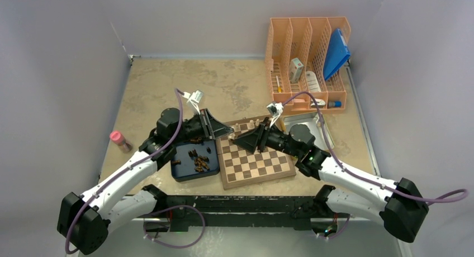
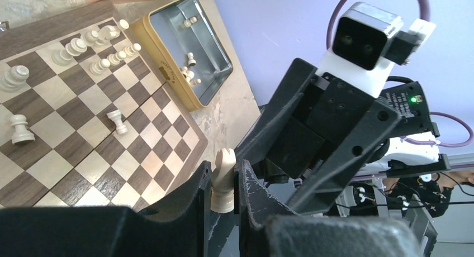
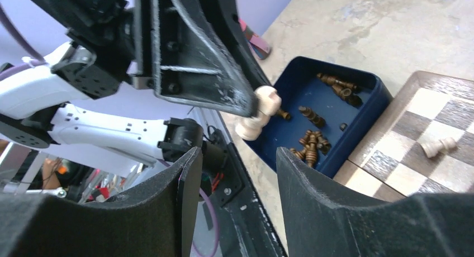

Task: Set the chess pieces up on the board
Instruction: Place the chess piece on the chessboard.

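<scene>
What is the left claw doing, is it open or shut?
Shut. The left claw pinches a pale piece from both sides, with no gap left.

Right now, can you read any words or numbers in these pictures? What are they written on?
No text here can be read.
Yellow tin: a small dark label on its side wall, too small to read.
Small box in the orange organizer: coloured print, too blurred to read.
Chessboard: the border in view shows no letters or numbers.
</scene>
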Controlling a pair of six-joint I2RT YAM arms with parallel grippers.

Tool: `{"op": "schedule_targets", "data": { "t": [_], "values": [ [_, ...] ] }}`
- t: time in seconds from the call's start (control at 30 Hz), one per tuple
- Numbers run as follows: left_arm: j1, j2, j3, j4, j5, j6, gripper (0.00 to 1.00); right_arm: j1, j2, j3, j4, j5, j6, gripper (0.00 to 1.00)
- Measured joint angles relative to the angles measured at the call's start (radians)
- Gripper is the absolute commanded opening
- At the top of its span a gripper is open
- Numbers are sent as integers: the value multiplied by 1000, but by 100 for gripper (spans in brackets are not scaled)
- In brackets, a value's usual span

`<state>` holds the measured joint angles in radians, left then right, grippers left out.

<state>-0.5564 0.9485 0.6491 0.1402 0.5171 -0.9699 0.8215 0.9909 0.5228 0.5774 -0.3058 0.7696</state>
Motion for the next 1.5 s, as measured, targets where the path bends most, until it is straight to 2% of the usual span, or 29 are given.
{"op": "schedule_targets", "data": {
  "t": [0.37,0.63,0.87,0.93,1.0,1.1,1.17,1.33,1.5],
  "values": [
    [0,18,-10,43,26,-19,7,34,72,34,39,31,40,52],
    [0,18,-16,61,37,-21,7,42,106,34,65,54,50,42],
    [1,18,-38,62,48,-22,9,42,153,41,93,53,50,16],
    [5,18,-38,62,49,-15,14,42,154,42,90,53,51,12],
    [6,16,-34,53,53,-2,23,42,151,45,74,52,39,10],
    [5,15,10,-42,62,37,38,43,124,44,41,53,-15,10],
    [5,9,67,-150,78,69,44,43,80,39,19,49,-66,8],
    [5,-23,174,-340,129,158,47,43,-20,36,-16,14,-199,6],
    [5,2,290,-496,204,285,47,43,11,51,-80,-48,-293,7]
  ]
}}
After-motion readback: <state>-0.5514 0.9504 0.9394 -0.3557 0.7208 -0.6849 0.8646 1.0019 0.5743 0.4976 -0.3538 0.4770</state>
